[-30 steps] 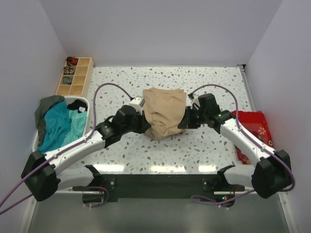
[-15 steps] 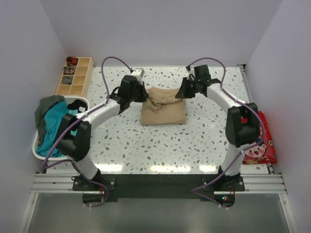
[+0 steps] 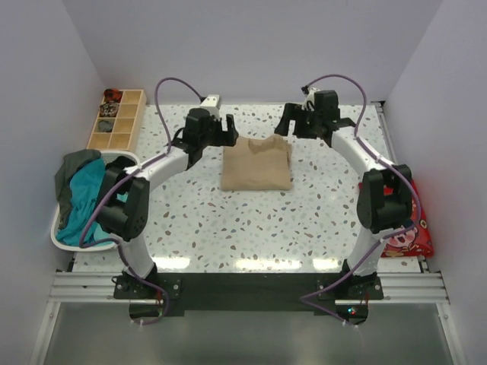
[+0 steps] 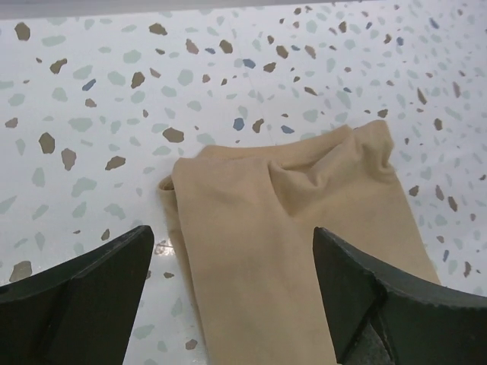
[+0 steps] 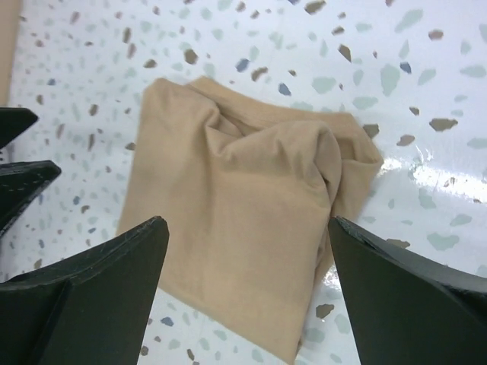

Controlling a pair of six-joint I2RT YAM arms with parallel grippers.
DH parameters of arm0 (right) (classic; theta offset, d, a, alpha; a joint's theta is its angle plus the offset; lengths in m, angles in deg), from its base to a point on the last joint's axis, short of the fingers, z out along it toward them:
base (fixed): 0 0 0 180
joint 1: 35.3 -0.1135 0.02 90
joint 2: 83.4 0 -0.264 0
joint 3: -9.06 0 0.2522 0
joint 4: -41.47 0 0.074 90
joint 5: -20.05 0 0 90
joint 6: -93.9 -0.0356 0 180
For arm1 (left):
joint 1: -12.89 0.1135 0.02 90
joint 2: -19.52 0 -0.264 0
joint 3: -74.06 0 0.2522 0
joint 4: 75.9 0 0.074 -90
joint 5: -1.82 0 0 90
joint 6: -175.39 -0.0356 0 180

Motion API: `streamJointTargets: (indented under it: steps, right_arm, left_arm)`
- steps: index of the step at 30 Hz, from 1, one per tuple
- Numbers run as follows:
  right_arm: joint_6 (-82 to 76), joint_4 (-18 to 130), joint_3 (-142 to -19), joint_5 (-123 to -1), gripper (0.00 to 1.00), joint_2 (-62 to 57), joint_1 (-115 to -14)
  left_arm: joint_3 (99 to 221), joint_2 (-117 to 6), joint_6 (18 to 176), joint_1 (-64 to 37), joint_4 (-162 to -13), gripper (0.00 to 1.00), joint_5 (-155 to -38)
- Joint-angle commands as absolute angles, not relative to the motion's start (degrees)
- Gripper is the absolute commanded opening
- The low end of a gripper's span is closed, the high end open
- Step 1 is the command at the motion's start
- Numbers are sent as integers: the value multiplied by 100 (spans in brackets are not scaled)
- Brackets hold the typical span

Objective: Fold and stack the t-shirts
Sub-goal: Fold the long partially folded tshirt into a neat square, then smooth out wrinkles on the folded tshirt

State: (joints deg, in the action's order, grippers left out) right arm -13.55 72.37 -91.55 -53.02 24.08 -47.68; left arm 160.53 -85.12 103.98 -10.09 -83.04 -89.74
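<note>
Lying folded flat — one beige t-shirt [image 3: 256, 165]; left pincer [image 4: 230, 243] and right pincer [image 5: 247, 228] — both spread, empty.

You have a plain sandy-beige t-shirt [image 3: 256, 163] on a white tabletop [image 3: 304, 220] speckled with grey, brown and blue flecks. The white basket [image 3: 129, 157] shows you a teal shirt [image 3: 87, 194] and a dark grey-green shirt [image 3: 72, 166]. Your packet [image 3: 417, 219] is red with pale flowers, and the compartment tray [image 3: 128, 125] is light tan wood.
</note>
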Motion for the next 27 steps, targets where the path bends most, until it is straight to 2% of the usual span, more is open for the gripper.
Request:
streamJointTargets:
  steps: [1, 4, 8, 20, 27]
  right_arm:
    - [-1420, 6913, -9032, -4685, 90, 2092, -4866]
    - [-1710, 6798, -9136, -4121, 86, 2486, -4927]
    - [-2000, 6631, -9505, -3621, 81, 3252, -4928]
    - [-1729, 6840, -10788, -3936, 82, 4526, -4919]
    - [-1632, 7235, -11358, -4261, 84, 5063, -4849]
  left_arm:
    - [15753, -7970, 10392, -987, -7543, 90, -9528]
    - [15497, -8058, 10639, -987, -7034, 90, -10161]
    - [15892, -8768, 10815, -996, -6865, 88, -11056]
    - [16271, -9772, 10930, -873, -6110, 88, -11139]
    - [16402, -10317, 10894, -618, -6241, 88, -11129]
